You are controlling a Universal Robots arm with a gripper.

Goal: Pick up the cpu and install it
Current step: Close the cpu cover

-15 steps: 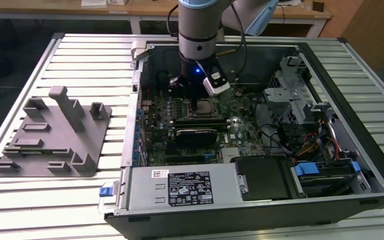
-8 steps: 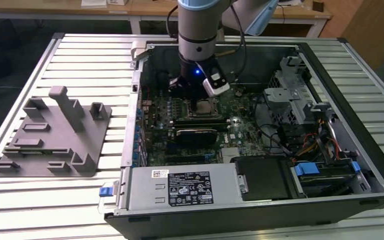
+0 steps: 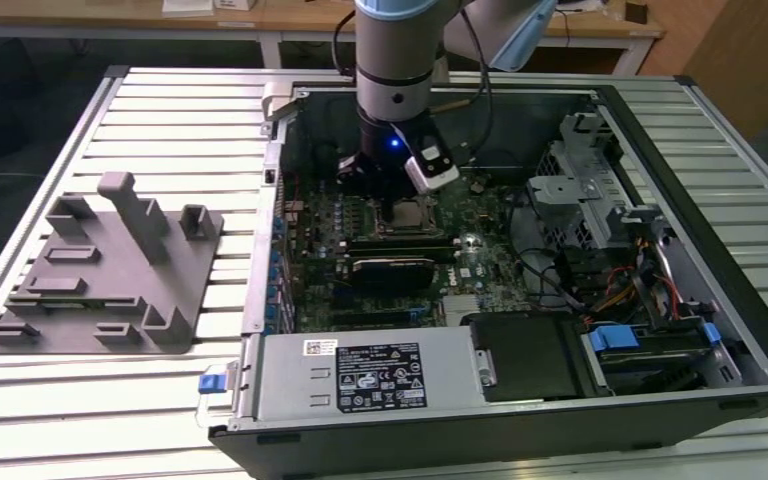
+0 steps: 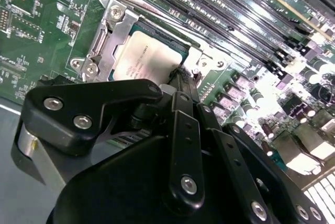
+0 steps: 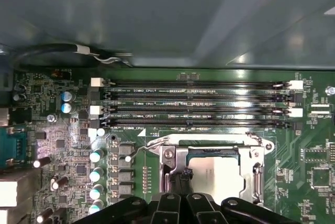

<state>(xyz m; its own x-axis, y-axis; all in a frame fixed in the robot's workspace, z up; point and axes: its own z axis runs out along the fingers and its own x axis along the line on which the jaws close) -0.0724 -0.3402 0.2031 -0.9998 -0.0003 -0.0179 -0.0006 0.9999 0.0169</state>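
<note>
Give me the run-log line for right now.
gripper: shut, at cpu edge | cpu: flat in socket | arm: inside computer case

Logged case (image 3: 491,445) lying open on table (image 3: 184,110), fixture block (image 3: 104,270) on same table, at the exterior view's left of case. Found cpu (image 5: 214,174) seated in socket (image 5: 168,156) on motherboard (image 5: 68,145) inside case, memory slots (image 5: 193,103) just beside socket. Noted gripper (image 3: 391,195) directly above socket, at cpu's edge.
</note>
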